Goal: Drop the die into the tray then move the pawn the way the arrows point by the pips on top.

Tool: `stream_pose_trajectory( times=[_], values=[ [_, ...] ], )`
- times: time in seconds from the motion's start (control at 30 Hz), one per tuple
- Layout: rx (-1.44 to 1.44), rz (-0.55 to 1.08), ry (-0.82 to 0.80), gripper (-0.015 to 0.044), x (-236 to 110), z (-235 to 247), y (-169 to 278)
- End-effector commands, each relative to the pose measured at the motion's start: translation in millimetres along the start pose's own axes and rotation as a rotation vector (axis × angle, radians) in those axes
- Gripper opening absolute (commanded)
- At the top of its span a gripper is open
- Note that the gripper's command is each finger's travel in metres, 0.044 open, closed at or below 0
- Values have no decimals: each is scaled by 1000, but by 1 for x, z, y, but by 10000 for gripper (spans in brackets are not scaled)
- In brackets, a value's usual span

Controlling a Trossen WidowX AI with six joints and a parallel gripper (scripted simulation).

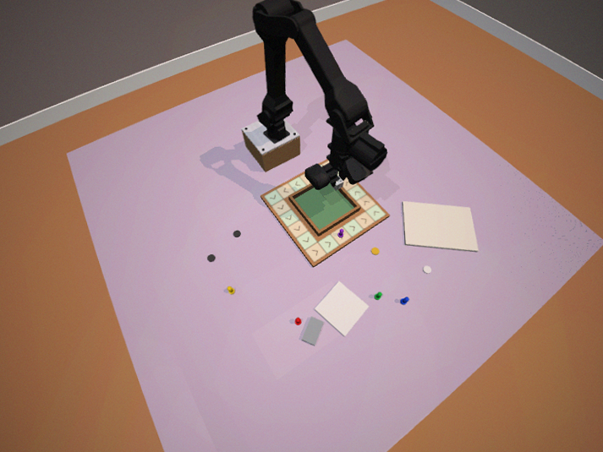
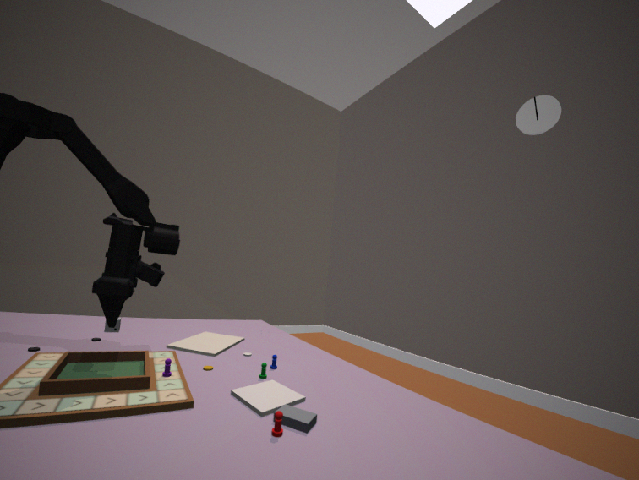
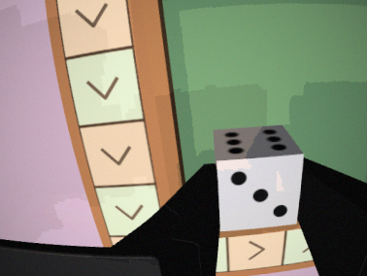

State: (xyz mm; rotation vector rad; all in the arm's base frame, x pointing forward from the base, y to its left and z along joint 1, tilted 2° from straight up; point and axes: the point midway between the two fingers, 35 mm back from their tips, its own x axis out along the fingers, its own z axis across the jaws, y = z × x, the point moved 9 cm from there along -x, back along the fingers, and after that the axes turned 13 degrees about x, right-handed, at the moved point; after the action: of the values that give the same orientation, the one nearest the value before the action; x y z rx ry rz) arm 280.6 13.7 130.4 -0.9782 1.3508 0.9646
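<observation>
My gripper (image 1: 337,182) (image 2: 112,324) (image 3: 252,173) is shut on the white die (image 1: 339,184) (image 2: 111,326) (image 3: 259,182). It holds the die in the air above the board, near the tray's far edge. In the wrist view one die face shows three pips and another shows two rows of three. The board (image 1: 314,264) (image 2: 103,412) has a ring of arrow squares around the green dice tray (image 1: 328,211) (image 2: 103,368) (image 3: 233,44), which has brown walls. The purple pawn (image 1: 341,233) (image 2: 166,367) stands upright on a square of the board's near side in the top view.
Yellow (image 1: 231,290), red (image 1: 298,321) (image 2: 277,424), green (image 1: 378,295) (image 2: 263,370) and blue pawns (image 1: 404,300) (image 2: 274,362) stand off the board. Two pale plates (image 1: 439,226) (image 1: 341,308), a grey block (image 1: 312,330) (image 2: 297,417) and flat discs (image 1: 374,251) (image 1: 427,269) (image 1: 237,233) (image 1: 211,257) lie around.
</observation>
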Motion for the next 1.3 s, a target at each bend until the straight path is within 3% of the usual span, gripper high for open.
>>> stream_pose_trajectory(
  times=[0.0,0.27,1.07,1.27],
  values=[
    [-1,-2,6,0,4,-20,-3],
    [0,-23,4,0,8,-37,-4],
    [-3,-804,-177,0,56,-46,47],
    [-3,-826,-183,0,60,-46,47]
  ],
)
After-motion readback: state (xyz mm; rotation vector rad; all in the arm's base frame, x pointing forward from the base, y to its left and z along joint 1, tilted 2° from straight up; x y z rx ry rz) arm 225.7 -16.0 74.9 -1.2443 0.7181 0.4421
